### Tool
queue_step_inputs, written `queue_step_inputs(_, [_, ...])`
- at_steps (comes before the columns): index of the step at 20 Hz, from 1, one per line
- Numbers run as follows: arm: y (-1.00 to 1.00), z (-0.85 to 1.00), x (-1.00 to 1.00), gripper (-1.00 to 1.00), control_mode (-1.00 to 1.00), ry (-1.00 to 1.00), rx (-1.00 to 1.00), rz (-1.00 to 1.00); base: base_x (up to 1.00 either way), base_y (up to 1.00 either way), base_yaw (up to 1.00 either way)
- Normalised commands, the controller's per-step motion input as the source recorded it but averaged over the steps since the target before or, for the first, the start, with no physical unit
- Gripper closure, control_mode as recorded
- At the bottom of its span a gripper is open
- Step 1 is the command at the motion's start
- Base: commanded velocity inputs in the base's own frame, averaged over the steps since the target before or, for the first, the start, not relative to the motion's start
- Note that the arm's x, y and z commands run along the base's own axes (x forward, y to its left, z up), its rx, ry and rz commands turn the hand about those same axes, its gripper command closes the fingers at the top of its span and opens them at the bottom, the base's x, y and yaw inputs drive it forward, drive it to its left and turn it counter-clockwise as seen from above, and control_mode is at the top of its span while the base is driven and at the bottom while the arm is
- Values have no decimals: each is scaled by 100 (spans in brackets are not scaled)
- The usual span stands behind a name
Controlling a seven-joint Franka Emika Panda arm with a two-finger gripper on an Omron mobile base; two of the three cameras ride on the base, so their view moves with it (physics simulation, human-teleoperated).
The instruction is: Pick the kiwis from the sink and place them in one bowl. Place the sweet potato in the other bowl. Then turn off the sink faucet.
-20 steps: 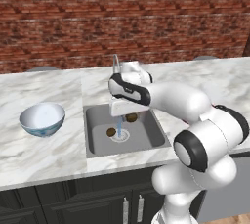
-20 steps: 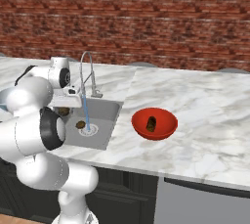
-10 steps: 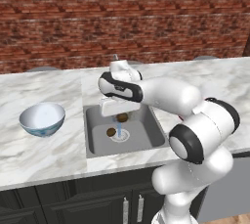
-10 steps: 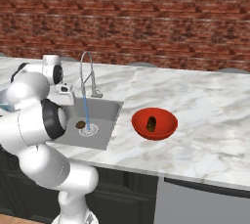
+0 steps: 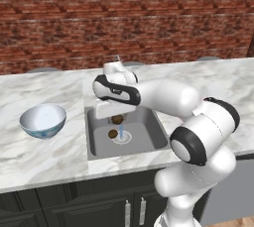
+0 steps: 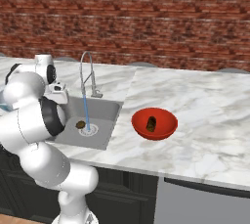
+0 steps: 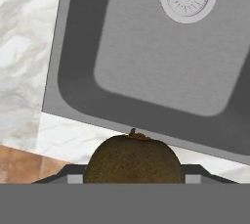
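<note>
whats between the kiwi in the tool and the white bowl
Bare marble counter and the sink rim lie between the held kiwi and the white bowl, seen in the left base view.

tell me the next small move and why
Probably carry the held kiwi left toward the white bowl: the gripper has it above the sink, the bowl is empty, and another kiwi waits by the drain.

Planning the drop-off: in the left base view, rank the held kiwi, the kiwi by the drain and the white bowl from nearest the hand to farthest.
1. Held kiwi: in the hand, above the sink.
2. Kiwi by the drain: on the basin floor just below.
3. White bowl: on the counter, left of the sink.
</note>
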Motion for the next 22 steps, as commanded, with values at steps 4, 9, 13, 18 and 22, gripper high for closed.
queue_step_inputs(4, [25, 1, 0, 100, -100, 0, 0, 0, 0, 0, 0])
queue_step_inputs(9, [27, 10, 0, 100, -100, 0, 0, 0, 0, 0, 0])
queue_step_inputs(13, [31, 10, 0, 100, -100, 0, 2, 2, 0, 0, 0])
queue_step_inputs(18, [29, 4, 0, 100, -100, -3, 2, 4, 0, 0, 0])
queue_step_inputs(22, [24, 1, 0, 100, -100, -4, 2, 8, 0, 0, 0])
